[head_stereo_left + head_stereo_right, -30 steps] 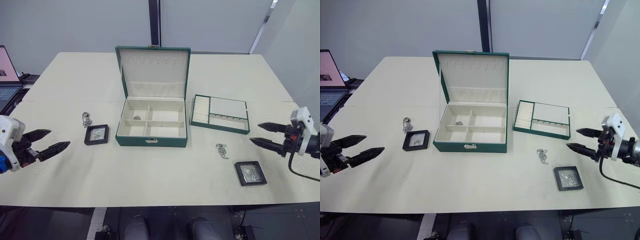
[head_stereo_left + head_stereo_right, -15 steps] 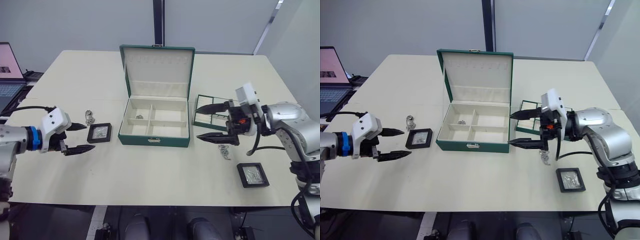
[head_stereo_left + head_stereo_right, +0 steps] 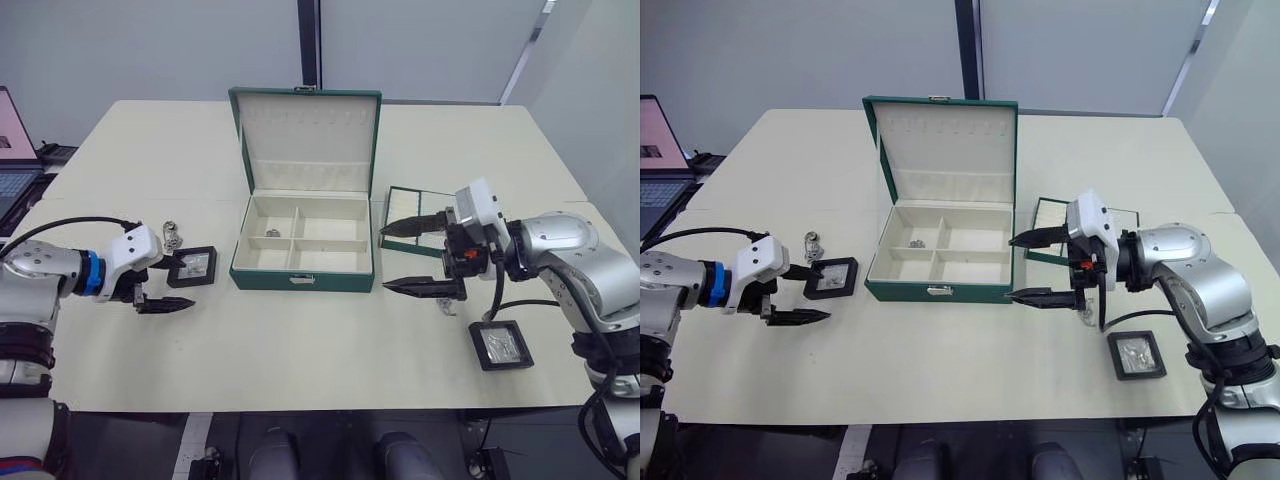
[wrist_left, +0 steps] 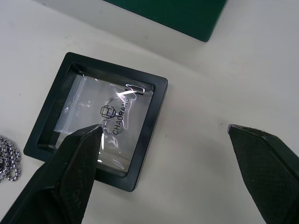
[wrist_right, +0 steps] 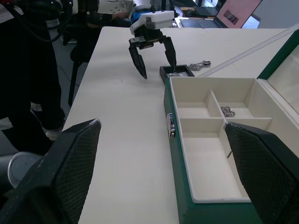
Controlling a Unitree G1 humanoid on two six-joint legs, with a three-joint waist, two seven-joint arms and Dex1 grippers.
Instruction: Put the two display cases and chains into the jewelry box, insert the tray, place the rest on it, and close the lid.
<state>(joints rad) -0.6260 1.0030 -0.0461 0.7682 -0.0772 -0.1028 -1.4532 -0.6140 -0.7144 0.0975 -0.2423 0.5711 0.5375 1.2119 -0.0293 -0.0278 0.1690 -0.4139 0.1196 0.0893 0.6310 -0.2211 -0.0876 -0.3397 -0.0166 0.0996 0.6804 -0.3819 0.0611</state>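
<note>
Both arms have swung inward. The left gripper point(image 3: 165, 284), fingers spread wide, is now hovering at the display case point(image 3: 192, 267) lower left of the jewelry box point(image 3: 303, 255); the right gripper point(image 3: 413, 258) is gaping empty.

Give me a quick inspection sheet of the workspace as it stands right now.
Surface: cream table.
Job's things: jewelry box with lid open, one chain inside; tray right of it; display cases and chains on table.
Clutter: nothing seen.
Grippers: left gripper open at left case; right gripper open beside box.
Cables: black lead on left arm.
Surroundings: laptop; person's legs.
</note>
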